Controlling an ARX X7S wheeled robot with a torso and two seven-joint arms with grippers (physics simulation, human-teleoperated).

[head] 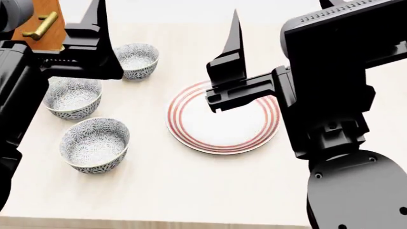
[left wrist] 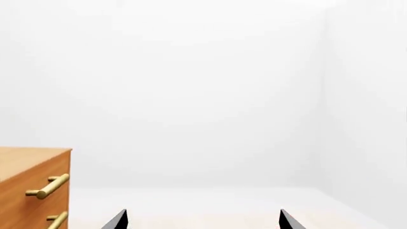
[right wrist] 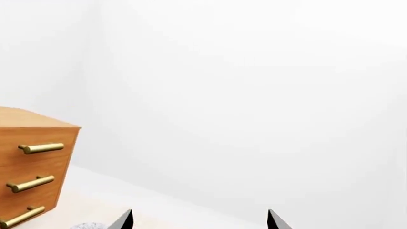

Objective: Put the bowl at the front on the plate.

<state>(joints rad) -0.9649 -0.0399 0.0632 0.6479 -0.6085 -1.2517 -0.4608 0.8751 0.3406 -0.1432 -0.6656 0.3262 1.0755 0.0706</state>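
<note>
Three bowls [head: 95, 144], one plate [head: 222, 119]

The bowl [head: 94, 144] stood upright on the counter [head: 190, 191], nearest the front edge and foremost of three look-alikes. It was small, deep and round, white with a dense grey-blue floral pattern inside and out, and empty. The plate [head: 219, 129] lay flat to its right, well apart from it: wide, shallow, round and white, with thin concentric red rings near the rim. Its far right portion was hidden.
</note>
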